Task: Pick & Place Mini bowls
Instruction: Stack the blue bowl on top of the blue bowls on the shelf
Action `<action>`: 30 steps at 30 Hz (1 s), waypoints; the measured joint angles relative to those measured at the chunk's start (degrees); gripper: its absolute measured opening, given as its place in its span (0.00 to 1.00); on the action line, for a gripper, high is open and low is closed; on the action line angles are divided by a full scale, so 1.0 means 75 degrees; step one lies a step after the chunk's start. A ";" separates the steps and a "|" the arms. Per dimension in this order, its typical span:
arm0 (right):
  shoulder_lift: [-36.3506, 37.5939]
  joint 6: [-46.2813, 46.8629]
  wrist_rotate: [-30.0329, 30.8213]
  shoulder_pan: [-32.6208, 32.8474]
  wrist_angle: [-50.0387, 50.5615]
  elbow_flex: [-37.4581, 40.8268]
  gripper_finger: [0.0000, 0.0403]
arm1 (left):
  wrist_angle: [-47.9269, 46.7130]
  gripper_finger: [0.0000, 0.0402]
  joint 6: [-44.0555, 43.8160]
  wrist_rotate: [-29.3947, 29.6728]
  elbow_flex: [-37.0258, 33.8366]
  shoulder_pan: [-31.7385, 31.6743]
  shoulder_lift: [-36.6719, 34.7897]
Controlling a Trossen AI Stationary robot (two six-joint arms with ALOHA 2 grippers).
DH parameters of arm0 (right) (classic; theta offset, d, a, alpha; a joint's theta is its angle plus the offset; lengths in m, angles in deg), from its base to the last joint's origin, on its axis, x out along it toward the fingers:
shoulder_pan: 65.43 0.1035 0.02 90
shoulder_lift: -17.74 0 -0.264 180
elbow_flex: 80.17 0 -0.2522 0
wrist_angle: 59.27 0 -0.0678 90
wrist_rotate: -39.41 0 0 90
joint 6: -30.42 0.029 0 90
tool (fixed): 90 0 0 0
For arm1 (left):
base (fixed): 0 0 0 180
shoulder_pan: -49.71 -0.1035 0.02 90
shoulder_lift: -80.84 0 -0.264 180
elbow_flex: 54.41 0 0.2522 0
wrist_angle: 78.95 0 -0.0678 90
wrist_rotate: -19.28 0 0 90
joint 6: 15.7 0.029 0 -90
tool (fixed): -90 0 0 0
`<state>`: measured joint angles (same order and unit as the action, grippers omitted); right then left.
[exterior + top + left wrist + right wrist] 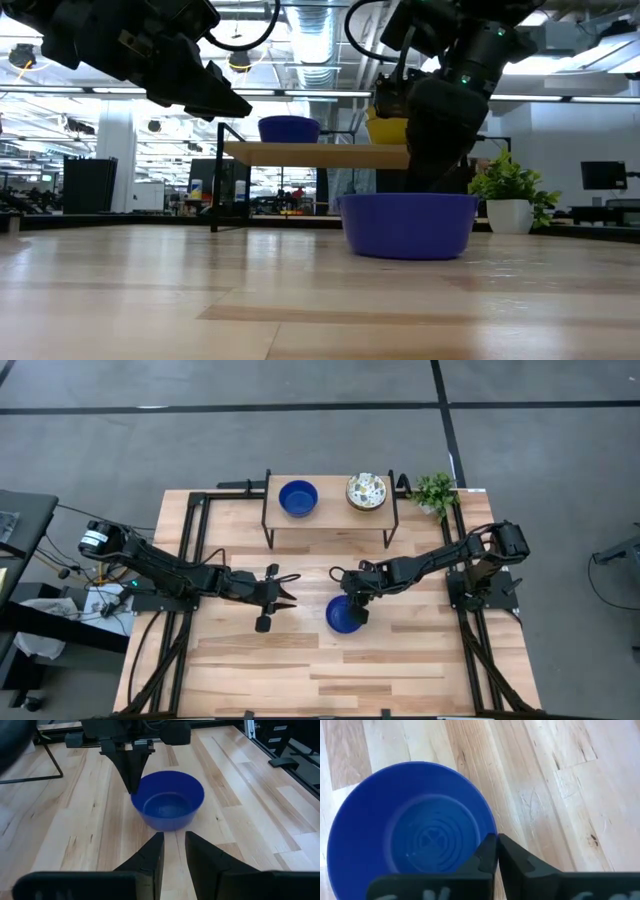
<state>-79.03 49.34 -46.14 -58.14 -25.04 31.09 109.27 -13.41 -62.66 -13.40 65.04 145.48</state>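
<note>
One glossy blue mini bowl [343, 618] stands on its base on the table, a little right of centre; the low view shows it as blue bowl [408, 226]. My right gripper [496, 837] is shut on its rim. My left gripper [174, 836] hovers open to the bowl's left, above the table, with its fingers pointing at it. On the raised shelf [330, 517] at the far side sit a second blue bowl [298, 498] and a cream floral bowl [367, 491]. The other bowls are in view. My right gripper pinches the blue bowl's rim on its far side [489, 822], with one finger inside the bowl and one outside. The fingers [132, 780] come from above, pointing down. The bowl stands upright with its base on the table.
A small green plant [435, 490] stands at the far right corner beside the shelf. The shelf's black legs [268, 535] stand behind both grippers. Bare wood lies along the near half of the table [330, 670].
</note>
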 joint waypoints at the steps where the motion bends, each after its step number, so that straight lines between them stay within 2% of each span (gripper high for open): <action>1: 0.0000 0.0003 0.0000 0.0000 0.0000 0.0000 0.01 | 0.0000 0.19 0.0000 0.0000 0.0000 0.0002 0.0000; 8: 0.0061 0.0008 -0.0220 -0.0097 0.0081 -0.0209 0.00 | 0.0005 0.20 0.0383 -0.0161 0.0000 0.0015 0.0003; 13: 0.0061 0.0008 -0.0802 -0.0358 0.0072 -0.0575 0.00 | 0.0036 0.27 0.1350 -0.0155 0.0000 0.0153 0.0003; 21: 0.0032 0.0062 -0.1973 -0.0825 0.0148 -0.1135 0.00 | 0.0477 0.44 0.4393 0.0768 -0.0003 0.0811 0.0465; 25: 0.0032 0.0075 -0.2209 -0.0985 0.0443 -0.1422 0.00 | 0.0871 0.47 0.5727 0.1080 0.0193 0.1025 0.1128; 30: 0.0032 0.0073 -0.2212 -0.1009 0.0870 -0.1622 0.00 | 0.0918 0.46 0.6403 0.1756 0.0941 0.1060 0.1915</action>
<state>-78.79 49.88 -62.73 -65.70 -18.52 18.92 116.15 34.61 -49.49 -6.34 73.00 159.84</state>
